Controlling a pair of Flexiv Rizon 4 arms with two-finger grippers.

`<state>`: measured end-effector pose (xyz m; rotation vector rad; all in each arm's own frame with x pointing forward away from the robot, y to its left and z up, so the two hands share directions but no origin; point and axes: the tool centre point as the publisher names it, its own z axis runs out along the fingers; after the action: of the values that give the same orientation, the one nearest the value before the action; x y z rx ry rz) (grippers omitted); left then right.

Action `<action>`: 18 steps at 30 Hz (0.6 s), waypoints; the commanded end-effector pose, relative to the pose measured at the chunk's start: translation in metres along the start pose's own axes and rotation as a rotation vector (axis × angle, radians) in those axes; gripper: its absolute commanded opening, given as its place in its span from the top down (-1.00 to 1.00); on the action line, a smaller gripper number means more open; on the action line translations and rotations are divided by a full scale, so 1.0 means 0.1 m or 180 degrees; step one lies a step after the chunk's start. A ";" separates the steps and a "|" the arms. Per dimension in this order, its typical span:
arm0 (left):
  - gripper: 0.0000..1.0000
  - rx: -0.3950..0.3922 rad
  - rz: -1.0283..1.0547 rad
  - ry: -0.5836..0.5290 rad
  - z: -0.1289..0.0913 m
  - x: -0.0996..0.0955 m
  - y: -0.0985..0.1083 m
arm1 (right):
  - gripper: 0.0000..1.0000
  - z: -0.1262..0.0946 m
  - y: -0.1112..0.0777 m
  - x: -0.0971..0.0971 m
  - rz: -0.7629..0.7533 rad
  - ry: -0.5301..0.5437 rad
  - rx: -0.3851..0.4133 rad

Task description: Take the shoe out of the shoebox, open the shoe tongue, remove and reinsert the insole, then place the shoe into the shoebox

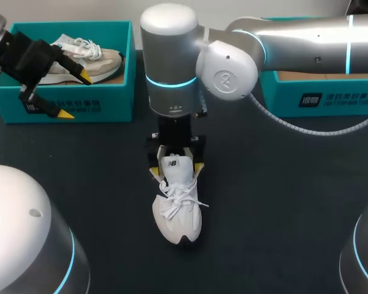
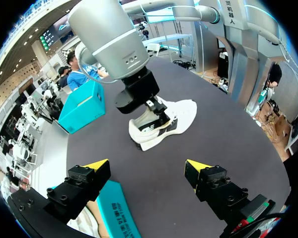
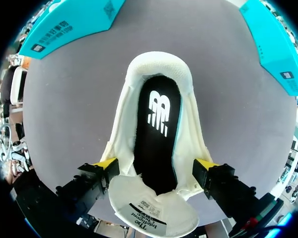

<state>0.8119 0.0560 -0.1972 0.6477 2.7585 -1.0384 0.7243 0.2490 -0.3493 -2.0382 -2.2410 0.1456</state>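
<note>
So the white shoe (image 1: 178, 205) is out and standing upright on the bench (image 1: 282, 202), about midway between the two teal shoeboxes. The right tool (image 1: 176, 168) is right over its heel end, spread wide with one yellow tip at each side of the collar. As far as I can see it isn't pinching anything.

From the right wrist view the tongue (image 3: 154, 210) is flopped forward toward the toe and the mouth is wide open, so I'd call the tongue step done. The black insole (image 3: 158, 139) lies flat inside, so pulling it out looks like the step in hand.

The left tool (image 1: 75, 95) hangs over the front wall of the left shoebox (image 1: 110, 101), also wide open and empty. That box has a beige shoe (image 1: 89, 61) in it.

Next move, my guess: the right tool has to narrow a lot, dip into the opening and catch the insole's heel edge. The shoe is light and loose on the bench, so it'll probably lift along unless the left tool comes over to pin it
</note>
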 end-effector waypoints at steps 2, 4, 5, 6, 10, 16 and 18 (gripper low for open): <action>-1.00 -0.0009 0.0000 0.0004 -0.01 0.01 0.00 | -1.00 -0.13 -0.14 -0.01 0.0034 -0.0006 -0.0016; -1.00 -0.0009 0.0000 0.0004 -0.01 0.01 0.00 | -1.00 -0.16 -0.19 0.01 0.0055 -0.0015 -0.0009; -1.00 -0.0009 0.0000 0.0004 -0.01 0.01 0.00 | -1.00 -0.18 -0.22 0.01 0.0072 -0.0030 -0.0007; -1.00 -0.0009 0.0000 0.0004 -0.01 0.01 0.00 | -1.00 -0.19 -0.24 0.01 0.0093 -0.0045 -0.0009; -1.00 -0.0009 0.0000 0.0004 -0.01 0.01 0.00 | -1.00 -0.27 -0.35 0.00 0.0149 -0.0063 -0.0023; -1.00 -0.0009 0.0000 0.0004 -0.01 0.01 0.00 | -1.00 -0.41 -0.54 0.03 0.0226 -0.0077 -0.0009; -1.00 -0.0009 0.0000 0.0004 -0.01 0.01 0.00 | -1.00 -0.49 -0.61 0.07 0.0258 -0.0076 -0.0014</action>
<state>0.8119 0.0560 -0.1972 0.6478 2.7585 -1.0384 0.6782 0.2519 -0.3034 -2.1258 -2.1701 0.1895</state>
